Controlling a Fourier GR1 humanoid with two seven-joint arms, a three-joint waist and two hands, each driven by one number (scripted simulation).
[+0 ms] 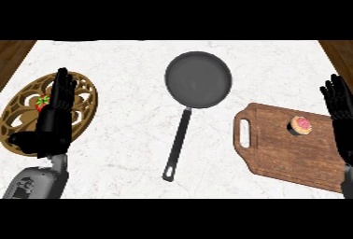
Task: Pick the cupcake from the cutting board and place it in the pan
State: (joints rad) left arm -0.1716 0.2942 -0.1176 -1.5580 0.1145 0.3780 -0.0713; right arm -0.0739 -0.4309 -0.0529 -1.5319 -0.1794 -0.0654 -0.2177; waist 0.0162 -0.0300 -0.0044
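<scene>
Both my hands are just flat open, holding nothing: left hand far left of the pan, fingers straight up over a wooden trivet; right hand far right of it. The cupcake, pink-topped, sits on the cutting board right of the pan. The pan's handle points toward me.

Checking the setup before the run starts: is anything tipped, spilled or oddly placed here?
Nothing stands out. The cupcake sits upright on the cutting board, the pan lies flat with nothing in it, and both hands, left and right, are open.
</scene>
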